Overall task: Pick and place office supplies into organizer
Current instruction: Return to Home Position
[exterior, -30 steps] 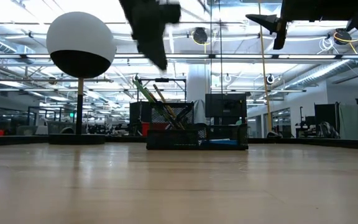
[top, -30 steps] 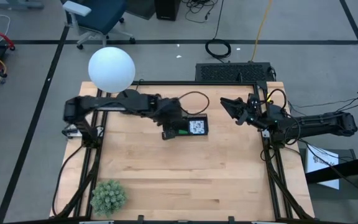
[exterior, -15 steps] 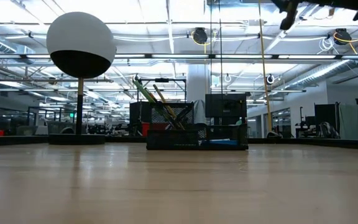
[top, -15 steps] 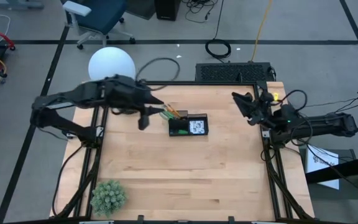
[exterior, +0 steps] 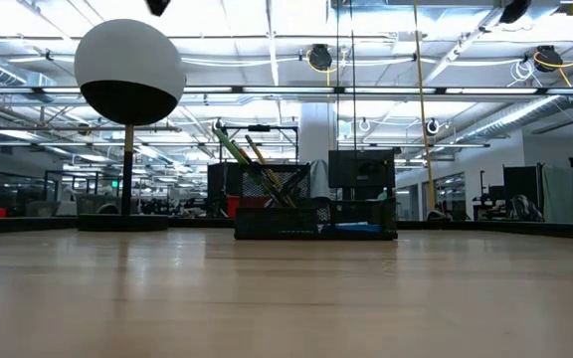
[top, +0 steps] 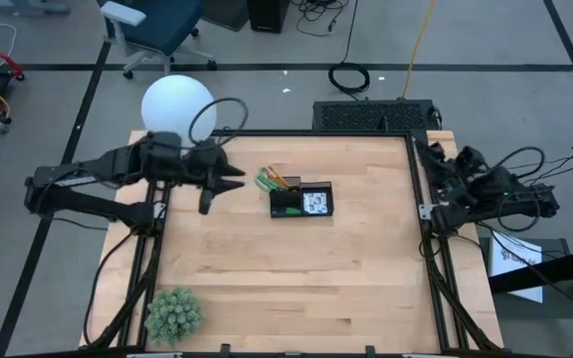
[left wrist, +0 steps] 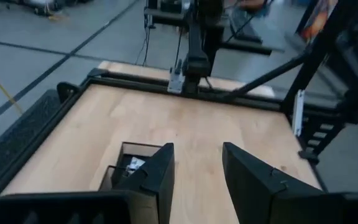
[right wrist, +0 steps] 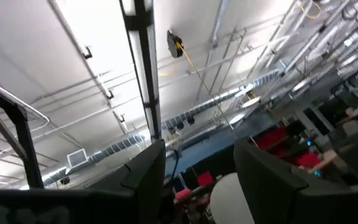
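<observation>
The black organizer [top: 301, 201] stands on the table's far middle; the low view shows it too [exterior: 316, 219]. Green-handled scissors [top: 265, 180] and orange pencils [top: 280, 180] stand in its left end, leaning over the rim toward the left. My left gripper [top: 229, 183] hovers open and holds nothing, left of the organizer and well above the table. The left wrist view looks past it [left wrist: 197, 152] at the organizer [left wrist: 129, 169]. My right gripper [top: 434, 167] is raised at the table's right edge. It points up at the ceiling [right wrist: 199, 149], open, with nothing in it.
A white globe lamp [top: 177, 107] stands at the table's far left corner, close behind my left arm. A fuzzy green plant ball [top: 173, 313] sits at the near left corner. Bare wood [top: 306, 278] lies between the organizer and the near edge.
My left gripper has drawn back from over the organizer toward the table's left edge, risen, and tipped from pointing down to nearly level. My right gripper has pulled back toward the right edge, risen, and tipped upward. The organizer and its contents have stayed put.
</observation>
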Tool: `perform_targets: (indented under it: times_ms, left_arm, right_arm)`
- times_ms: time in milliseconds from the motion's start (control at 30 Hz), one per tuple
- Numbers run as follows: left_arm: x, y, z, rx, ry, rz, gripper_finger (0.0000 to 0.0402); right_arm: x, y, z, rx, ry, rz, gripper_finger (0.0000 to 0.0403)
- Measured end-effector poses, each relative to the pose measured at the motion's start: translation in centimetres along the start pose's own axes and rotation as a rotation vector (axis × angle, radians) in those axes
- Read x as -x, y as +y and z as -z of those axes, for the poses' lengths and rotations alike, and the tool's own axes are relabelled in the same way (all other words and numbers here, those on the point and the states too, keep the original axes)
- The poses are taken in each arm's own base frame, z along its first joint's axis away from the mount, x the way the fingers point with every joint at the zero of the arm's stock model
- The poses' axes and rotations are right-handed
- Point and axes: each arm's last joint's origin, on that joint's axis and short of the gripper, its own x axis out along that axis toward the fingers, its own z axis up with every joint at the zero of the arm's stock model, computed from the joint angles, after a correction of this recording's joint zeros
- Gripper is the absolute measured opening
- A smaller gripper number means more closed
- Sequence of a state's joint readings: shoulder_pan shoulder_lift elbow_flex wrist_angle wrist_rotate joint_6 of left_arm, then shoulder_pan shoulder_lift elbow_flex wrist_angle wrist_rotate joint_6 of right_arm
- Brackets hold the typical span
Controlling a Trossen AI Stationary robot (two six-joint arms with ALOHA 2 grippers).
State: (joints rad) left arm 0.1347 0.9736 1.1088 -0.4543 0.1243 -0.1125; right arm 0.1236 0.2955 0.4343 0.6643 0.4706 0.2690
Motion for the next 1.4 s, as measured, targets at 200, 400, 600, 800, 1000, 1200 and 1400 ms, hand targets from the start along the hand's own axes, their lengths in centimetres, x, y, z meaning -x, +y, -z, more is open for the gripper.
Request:
perform_targets:
  times_ms: [200,400,600,800,1000,1200,1400]
  left_arm:
    - [3.4,0.1,3.8,0.031,-0.158,-0.028,0.0129]
    - [7.2,0.2,6.5,0.046,-0.306,-0.097,0.0129]
    - [10.8,0.1,8.6,0.067,-0.426,-0.104,0.0129]
    - [13.2,0.1,10.7,0.076,-0.510,-0.089,0.0129]
    - [14.2,0.3,12.7,0.114,-0.524,-0.132,0.0129]
    - [13.7,0.5,13.2,0.125,-0.506,-0.162,0.0129]
    - [12.9,0.8,13.8,0.139,-0.501,-0.215,0.0129]
  right_arm:
    - [1.1,-0.1,-1.4,0.068,-0.044,-0.018,0.0181]
    - [1.7,-0.2,-2.1,0.100,-0.071,-0.022,0.0181]
    - [2.9,-0.9,-2.0,0.092,-0.092,-0.026,0.0181]
    - [4.5,-2.4,0.2,0.028,-0.126,-0.001,0.0181]
    - [5.9,-4.0,2.9,-0.003,-0.196,0.000,0.0181]
    - [6.2,-4.2,3.0,-0.047,-0.239,0.023,0.0181]
    - [6.2,-4.3,2.9,-0.045,-0.252,0.038,0.0181]
